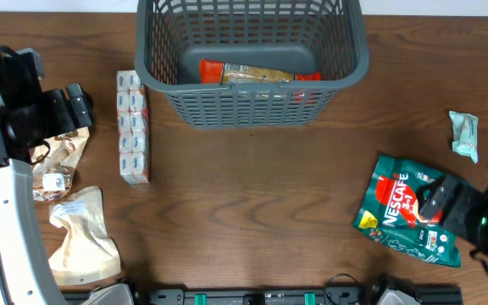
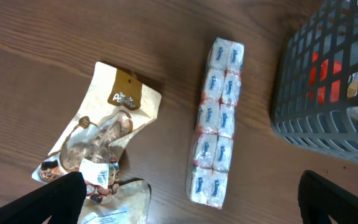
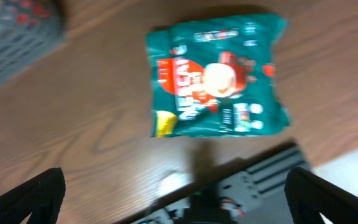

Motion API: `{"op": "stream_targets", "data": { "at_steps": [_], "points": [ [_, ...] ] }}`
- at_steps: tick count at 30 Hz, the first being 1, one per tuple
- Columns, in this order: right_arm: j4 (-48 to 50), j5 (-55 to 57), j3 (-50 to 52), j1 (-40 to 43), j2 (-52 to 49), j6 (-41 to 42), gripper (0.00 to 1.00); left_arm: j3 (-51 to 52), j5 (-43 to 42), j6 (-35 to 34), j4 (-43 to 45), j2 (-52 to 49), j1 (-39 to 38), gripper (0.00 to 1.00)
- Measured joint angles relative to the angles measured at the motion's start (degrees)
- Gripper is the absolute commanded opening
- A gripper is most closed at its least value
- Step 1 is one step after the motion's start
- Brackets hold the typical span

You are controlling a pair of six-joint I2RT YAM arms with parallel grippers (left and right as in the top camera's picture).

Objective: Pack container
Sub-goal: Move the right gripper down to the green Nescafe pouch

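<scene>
The dark grey lattice basket (image 1: 346, 66) stands at the table's back centre and holds a beige pack with orange-red ends. Its wall also shows in the left wrist view (image 2: 328, 106). My left gripper (image 1: 76, 103) is open and empty at the far left, above a beige snack pouch (image 2: 104, 137) and beside a strip of white tissue packs (image 1: 132, 127), which also shows in the left wrist view (image 2: 215, 124). My right gripper (image 1: 437, 203) is open and empty over the right edge of a green Nescafe bag (image 1: 396, 212), also seen in the right wrist view (image 3: 216, 81).
A second pale pouch (image 1: 83, 233) lies at the front left. A small pale green packet (image 1: 464, 134) lies at the right edge. The table's front edge with a dark rail (image 3: 241, 186) runs under the right gripper.
</scene>
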State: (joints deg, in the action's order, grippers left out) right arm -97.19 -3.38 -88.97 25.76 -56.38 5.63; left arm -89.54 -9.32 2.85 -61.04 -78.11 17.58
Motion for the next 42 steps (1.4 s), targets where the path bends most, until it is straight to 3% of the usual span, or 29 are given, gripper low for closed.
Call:
{"op": "stream_targets", "data": {
  "at_steps": [9, 21, 27, 42],
  "points": [
    [3.2, 3.8, 8.9, 2.4, -2.3, 1.6, 0.99, 0.0, -0.4, 0.0, 0.0, 0.0, 0.0, 0.99],
    [19.0, -6.1, 25.4, 15.5, -10.4, -4.9, 0.99, 0.0, -0.6, 0.0, 0.0, 0.0, 0.0, 0.99],
    [25.5, -7.6, 28.4, 21.0, -15.1, -6.4, 0.99, 0.0, -0.6, 0.0, 0.0, 0.0, 0.0, 0.99],
    [34.9, -4.5, 30.3, 21.8, -25.5, -5.2, 0.99, 0.0, -0.6, 0.0, -0.7, 0.0, 0.0, 0.99]
  ]
}}
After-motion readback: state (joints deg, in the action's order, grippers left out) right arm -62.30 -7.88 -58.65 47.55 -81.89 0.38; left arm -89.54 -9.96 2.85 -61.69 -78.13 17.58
